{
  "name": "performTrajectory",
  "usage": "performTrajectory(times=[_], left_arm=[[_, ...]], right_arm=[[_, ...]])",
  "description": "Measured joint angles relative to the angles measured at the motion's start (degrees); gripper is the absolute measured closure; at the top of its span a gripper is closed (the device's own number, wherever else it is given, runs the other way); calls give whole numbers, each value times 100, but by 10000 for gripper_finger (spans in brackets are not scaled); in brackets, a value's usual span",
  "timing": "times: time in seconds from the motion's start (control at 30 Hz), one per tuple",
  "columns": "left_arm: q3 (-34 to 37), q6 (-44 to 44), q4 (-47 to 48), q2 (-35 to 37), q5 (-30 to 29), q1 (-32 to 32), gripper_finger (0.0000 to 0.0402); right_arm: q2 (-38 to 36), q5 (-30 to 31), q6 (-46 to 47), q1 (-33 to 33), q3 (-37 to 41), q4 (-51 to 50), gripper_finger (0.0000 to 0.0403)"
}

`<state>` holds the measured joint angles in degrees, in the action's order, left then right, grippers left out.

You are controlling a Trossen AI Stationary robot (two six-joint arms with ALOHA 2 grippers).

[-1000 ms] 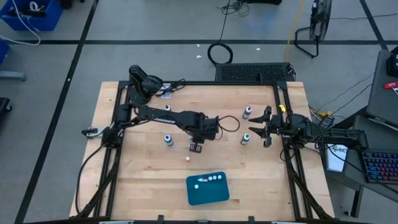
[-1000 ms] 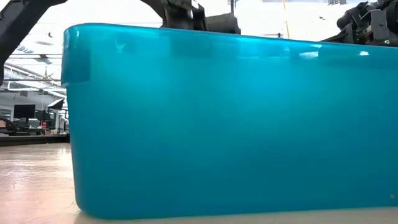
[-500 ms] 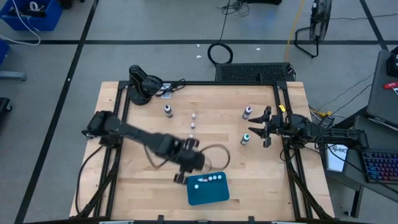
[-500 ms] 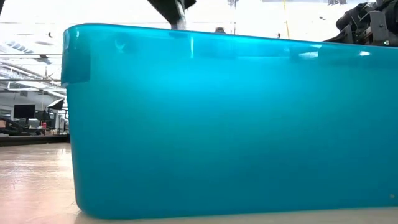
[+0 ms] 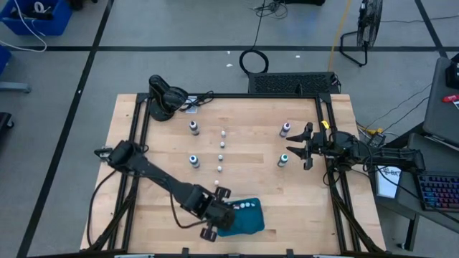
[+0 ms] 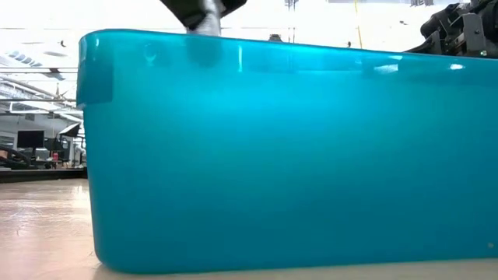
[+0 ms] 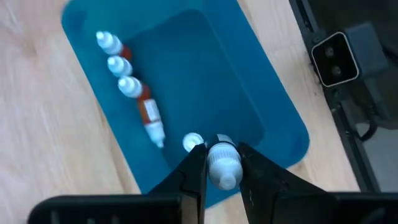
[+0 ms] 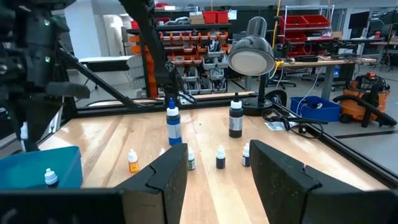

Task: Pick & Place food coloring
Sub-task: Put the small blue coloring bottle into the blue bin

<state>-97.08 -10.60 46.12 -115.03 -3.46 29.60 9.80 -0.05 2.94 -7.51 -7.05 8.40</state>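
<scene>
My left gripper (image 7: 222, 163) is shut on a small white-capped food coloring bottle (image 7: 224, 172), held above the near end of the teal tray (image 7: 205, 74). Several dropper bottles (image 7: 132, 87) lie in a row inside that tray. In the high view the left gripper (image 5: 215, 226) hangs at the tray's left end (image 5: 251, 222). A column of tiny bottles (image 5: 221, 156) stands mid-table, with larger bottles around it: blue (image 5: 193, 160), dark (image 5: 193, 127), purple (image 5: 285, 129) and green (image 5: 283, 159). My right gripper (image 5: 300, 147) waits open beside the green bottle.
The tray's teal wall (image 6: 272, 155) fills the low view, with the left gripper's tip (image 6: 202, 15) just above its rim. A black lamp base (image 5: 163, 97) sits at the table's back left corner. Black frame rails run along both table sides.
The left arm has swung from the middle of the table toward the front and now holds its bottle over the tray. The right arm has not moved.
</scene>
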Motion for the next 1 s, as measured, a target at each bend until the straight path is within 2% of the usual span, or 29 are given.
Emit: performTrajectory(times=[0.1, 0.27, 0.5, 1.0], left_arm=[[0, -195, 177, -16, -6, 98, 332], [2, -49, 344, -86, -8, 35, 332], [4, -214, 766, -112, -327, -149, 332], [689, -283, 183, -152, 19, -388, 332]], right_arm=[[2, 0, 0, 0, 0, 10, 243], [2, 0, 0, 0, 0, 4, 243], [3, 0, 0, 0, 0, 0, 243], [2, 0, 0, -1, 0, -4, 243]])
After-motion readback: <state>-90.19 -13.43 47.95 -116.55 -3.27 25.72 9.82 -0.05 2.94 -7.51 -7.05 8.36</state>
